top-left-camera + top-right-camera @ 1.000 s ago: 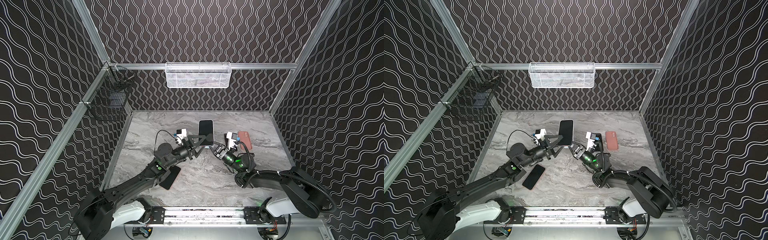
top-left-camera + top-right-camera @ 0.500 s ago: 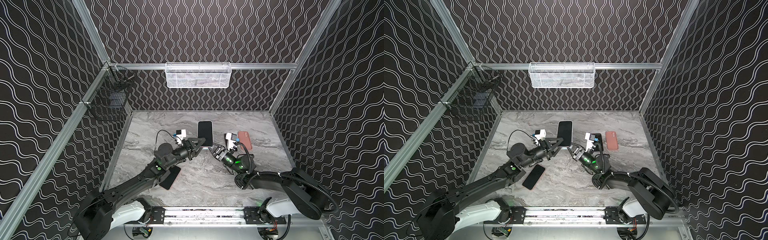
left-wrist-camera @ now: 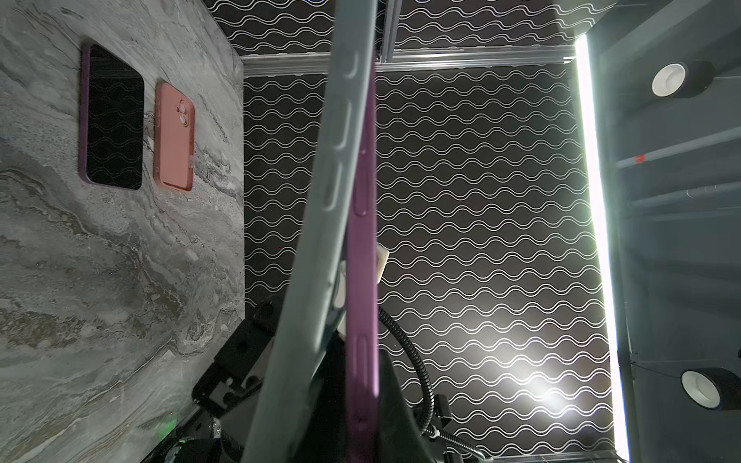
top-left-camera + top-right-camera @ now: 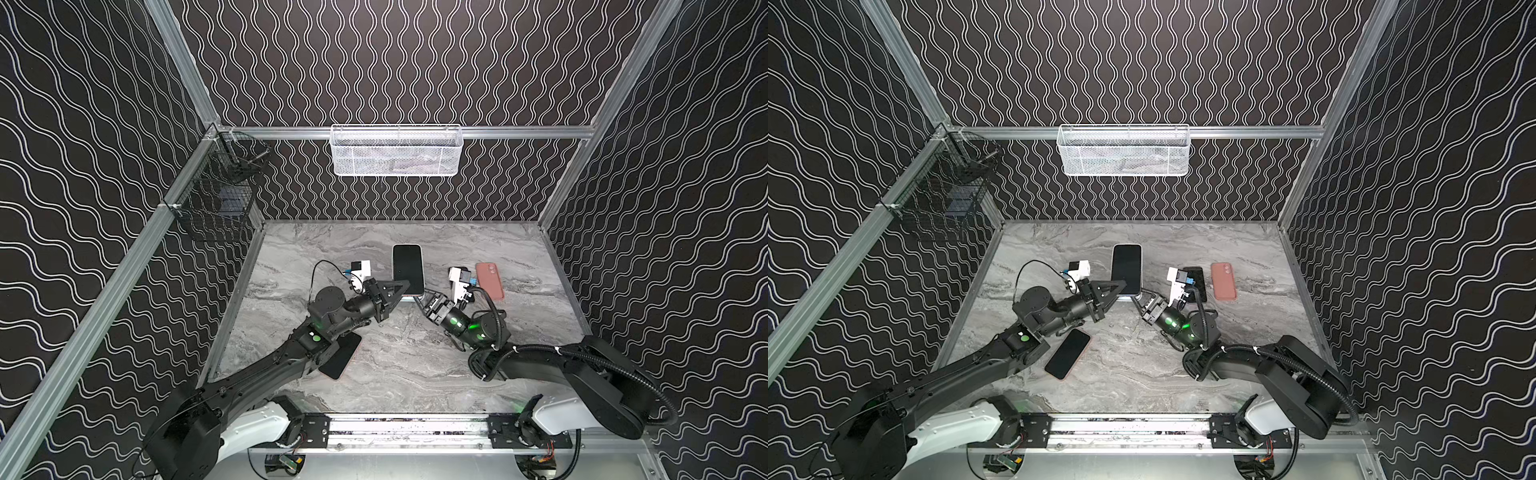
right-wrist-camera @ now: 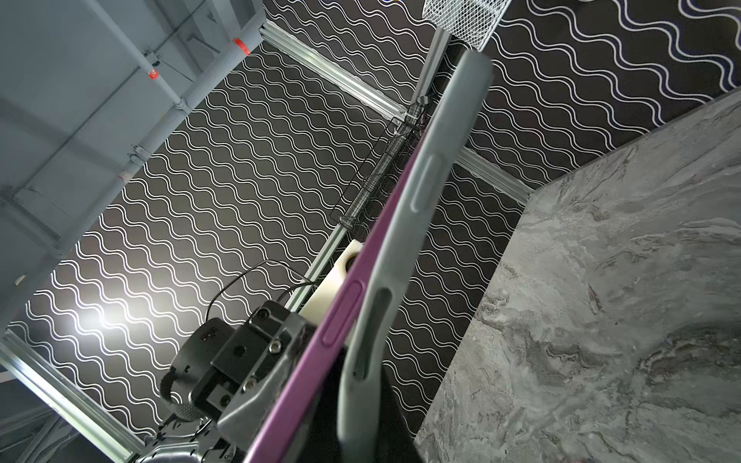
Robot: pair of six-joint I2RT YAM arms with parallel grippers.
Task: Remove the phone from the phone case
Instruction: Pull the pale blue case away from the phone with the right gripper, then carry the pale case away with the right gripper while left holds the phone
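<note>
Left fingers (image 4: 394, 286) have closed on the phone (image 4: 408, 266) edge (right fingers (image 4: 429, 301) pinch the case (image 5: 435, 176)).

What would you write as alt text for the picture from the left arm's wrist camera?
Seen edge-on, a purple phone is partly peeled away from its grey case, filling the middle of the picture. Beyond, on a grey marble table, lie a dark-screened phone and a pink phone face down, with a black wavy-lined wall behind.

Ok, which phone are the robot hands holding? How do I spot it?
On the marble table, look at the middle, where the left gripper and right gripper meet. The phone there is the only one held up, in a pale grey case.
</note>
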